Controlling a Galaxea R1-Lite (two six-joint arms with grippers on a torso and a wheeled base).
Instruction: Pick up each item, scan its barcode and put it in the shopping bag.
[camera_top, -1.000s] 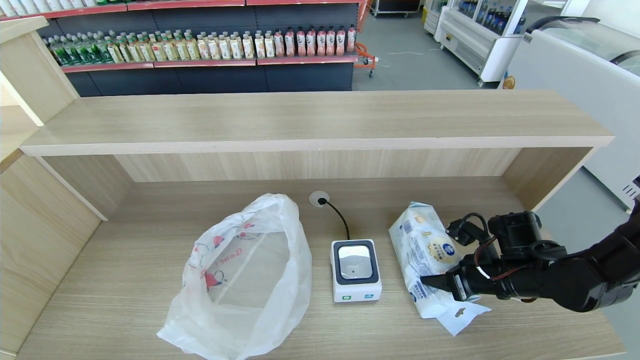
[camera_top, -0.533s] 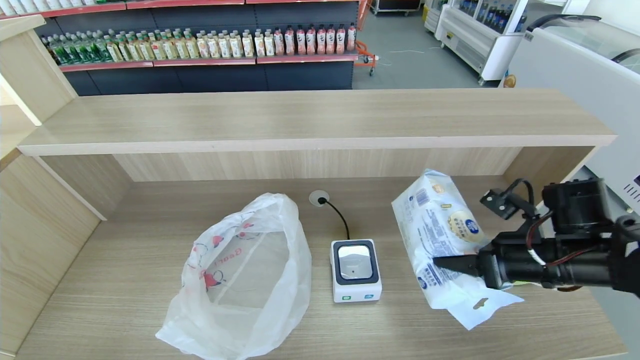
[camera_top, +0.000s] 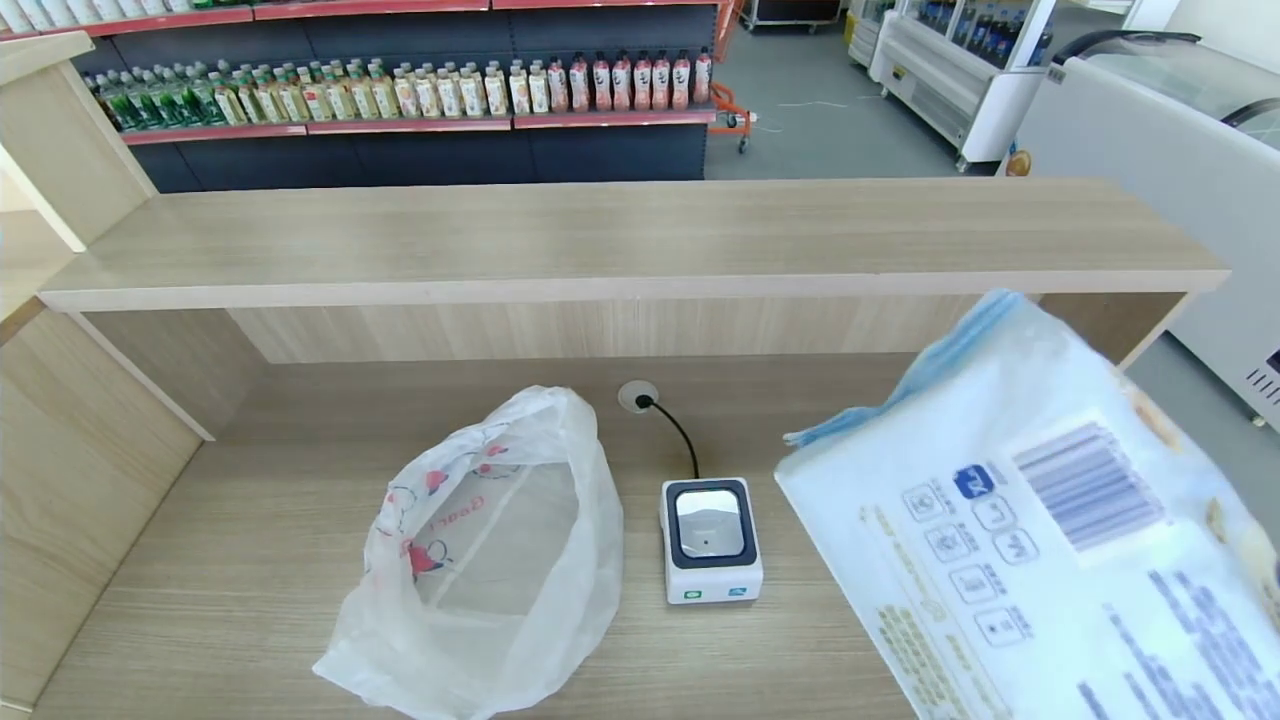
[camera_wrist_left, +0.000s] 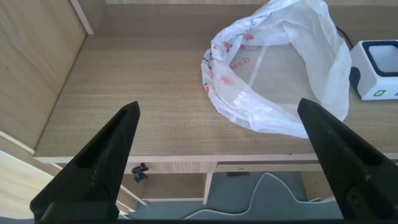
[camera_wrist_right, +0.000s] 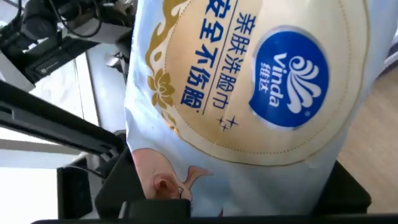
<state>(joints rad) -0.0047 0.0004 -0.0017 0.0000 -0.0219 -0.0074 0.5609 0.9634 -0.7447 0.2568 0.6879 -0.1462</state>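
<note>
A white and blue soft tissue pack (camera_top: 1040, 540) hangs high at the right of the counter, close to the head camera, with its barcode (camera_top: 1088, 485) facing up. My right gripper (camera_wrist_right: 242, 202) is shut on the pack (camera_wrist_right: 249, 93), whose printed face lies between the dark fingers. The white barcode scanner (camera_top: 710, 540) stands on the counter, left of and below the pack. An open clear plastic shopping bag (camera_top: 490, 560) lies left of the scanner. My left gripper (camera_wrist_left: 217, 104) hovers open above the counter's front edge, short of the bag (camera_wrist_left: 280, 68) and scanner (camera_wrist_left: 376, 59).
A raised wooden ledge (camera_top: 630, 240) runs across the back and a wooden side wall (camera_top: 100, 450) closes the left. The scanner's black cable runs to a hole (camera_top: 638, 397) in the counter. Bottle shelves (camera_top: 400, 90) and freezers (camera_top: 1150, 130) stand beyond.
My right arm has lifted the tissue pack off the counter and up towards the head camera, turning its barcode side up. The pack now hides that arm. Bag and scanner have not moved.
</note>
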